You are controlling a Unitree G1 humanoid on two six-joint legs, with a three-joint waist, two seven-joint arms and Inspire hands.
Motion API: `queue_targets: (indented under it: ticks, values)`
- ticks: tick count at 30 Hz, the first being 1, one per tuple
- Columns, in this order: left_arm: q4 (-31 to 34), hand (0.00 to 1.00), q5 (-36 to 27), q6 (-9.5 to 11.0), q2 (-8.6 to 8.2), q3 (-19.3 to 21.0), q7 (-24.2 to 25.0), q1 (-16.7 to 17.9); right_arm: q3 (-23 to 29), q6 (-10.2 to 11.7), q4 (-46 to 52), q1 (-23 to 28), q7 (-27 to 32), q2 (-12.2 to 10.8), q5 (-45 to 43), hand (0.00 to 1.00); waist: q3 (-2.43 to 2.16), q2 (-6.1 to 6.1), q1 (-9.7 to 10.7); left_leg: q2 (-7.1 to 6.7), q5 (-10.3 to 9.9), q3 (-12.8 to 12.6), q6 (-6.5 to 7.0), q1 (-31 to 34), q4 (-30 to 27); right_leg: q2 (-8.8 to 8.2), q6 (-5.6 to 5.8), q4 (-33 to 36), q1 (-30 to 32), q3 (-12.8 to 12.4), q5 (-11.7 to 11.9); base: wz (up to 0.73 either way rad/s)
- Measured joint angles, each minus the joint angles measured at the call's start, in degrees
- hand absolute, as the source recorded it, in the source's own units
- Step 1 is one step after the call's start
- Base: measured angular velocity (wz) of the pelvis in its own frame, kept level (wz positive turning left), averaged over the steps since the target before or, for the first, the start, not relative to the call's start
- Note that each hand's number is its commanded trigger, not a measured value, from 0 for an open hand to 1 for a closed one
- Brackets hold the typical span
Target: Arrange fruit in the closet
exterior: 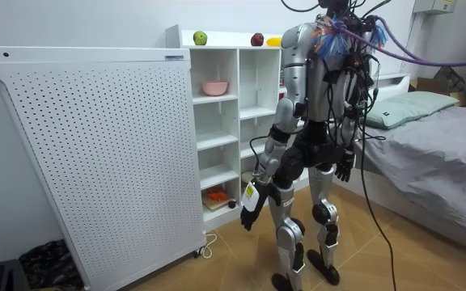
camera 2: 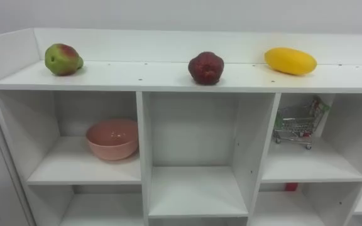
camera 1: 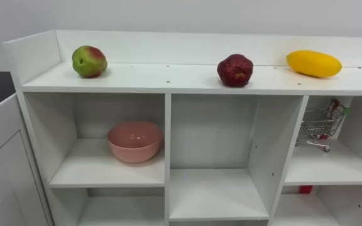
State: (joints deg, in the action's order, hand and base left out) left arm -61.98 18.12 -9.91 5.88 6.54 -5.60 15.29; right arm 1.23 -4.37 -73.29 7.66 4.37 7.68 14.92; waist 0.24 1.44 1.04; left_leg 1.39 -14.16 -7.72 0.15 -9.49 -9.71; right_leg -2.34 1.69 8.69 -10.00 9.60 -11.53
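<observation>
Now, fruit (left eye view): a green-red apple (camera 1: 89,61), a dark red fruit (camera 1: 234,69) and a yellow fruit (camera 1: 313,63) lie well apart along the top of the closet (camera 1: 168,83). None is in a compartment, so the arranging looks not yet begun.
Bowl (left eye view): a pink bowl (camera 1: 135,141) sits empty in the upper left compartment, probably meant to take fruit.
Hands (room view): the left hand (exterior: 248,207) and right hand (exterior: 345,168) hang at the robot's sides, fingers loose and holding nothing. The robot stands facing the closet.
Low shelf (room view): an orange-brown thing (exterior: 217,196) is too small to name.
Cart (right eye view): a toy shopping cart (camera 2: 297,125) stands in the upper right compartment.
Red thing (right eye view): a red thing (camera 2: 290,186) below the cart is mostly hidden by the shelf.
</observation>
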Motion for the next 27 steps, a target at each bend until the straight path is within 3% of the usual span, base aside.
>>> queue_targets:
  ticks: [15, 19, 27]
  values:
    - [-0.2, 0.0, 0.06, 0.0, -0.27, -0.51, -0.11, -0.01, 0.71, 0.6, 1.13, -0.04, 3.76, -0.38, 2.83, 0.0, 0.14, -0.61, 0.16, -0.04, 0.01, 0.1, 0.01, 0.23, -0.02, -0.03, 0.0, -0.02, -0.22, -0.19, 0.0, 0.0]
    - [-0.14, 0.0, 0.08, 1.32, -0.16, -0.22, -0.91, -0.12, 3.0, 1.07, 5.36, -1.04, 6.67, -0.34, 4.77, 0.0, 0.16, -0.85, 0.19, -0.11, 0.02, 0.01, 0.02, -0.12, -0.12, -0.12, 0.0, -0.01, -0.47, -0.12, 0.0, 0.0]
    - [-0.09, 0.0, 0.11, 2.97, -0.14, 0.32, -2.7, -0.74, 5.35, 2.05, 32.71, -2.37, 15.33, -0.42, 1.61, 0.0, 0.23, -0.74, -0.07, -0.07, 0.02, -0.15, 0.02, 0.04, -0.45, -0.09, -0.02, 0.09, 0.07, -0.12, 0.01, -0.02]
